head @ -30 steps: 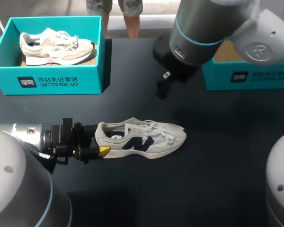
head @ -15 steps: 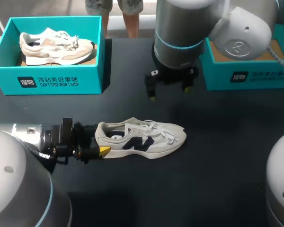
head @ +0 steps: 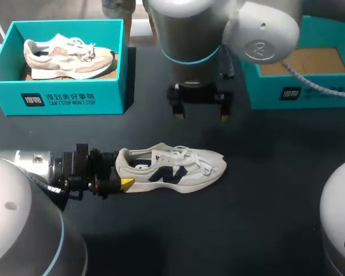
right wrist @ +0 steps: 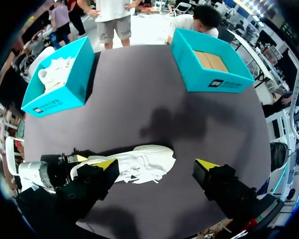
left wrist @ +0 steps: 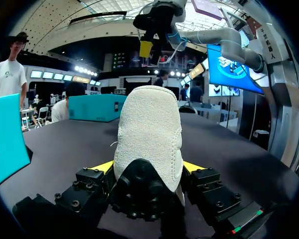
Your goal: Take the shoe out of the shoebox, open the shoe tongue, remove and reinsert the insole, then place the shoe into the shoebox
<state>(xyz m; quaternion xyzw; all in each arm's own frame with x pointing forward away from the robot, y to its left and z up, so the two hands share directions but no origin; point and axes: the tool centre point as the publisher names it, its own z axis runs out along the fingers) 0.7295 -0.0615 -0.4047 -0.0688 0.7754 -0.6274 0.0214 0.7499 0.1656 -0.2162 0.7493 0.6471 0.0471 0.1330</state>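
left gripper clenched on heel of white mesh sneaker with navy side logo | sneaker on dark table, long axis left-right, toe rightward | right gripper spread wide, hovers above the table beyond the shoe, nearer the toe

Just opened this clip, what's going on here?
The left gripper is shut on the heel of the white shoe, which sits out on the table. The right gripper hovers open above the table beyond the shoe, touching nothing. The left shoebox holds a second shoe; the right shoebox is empty.
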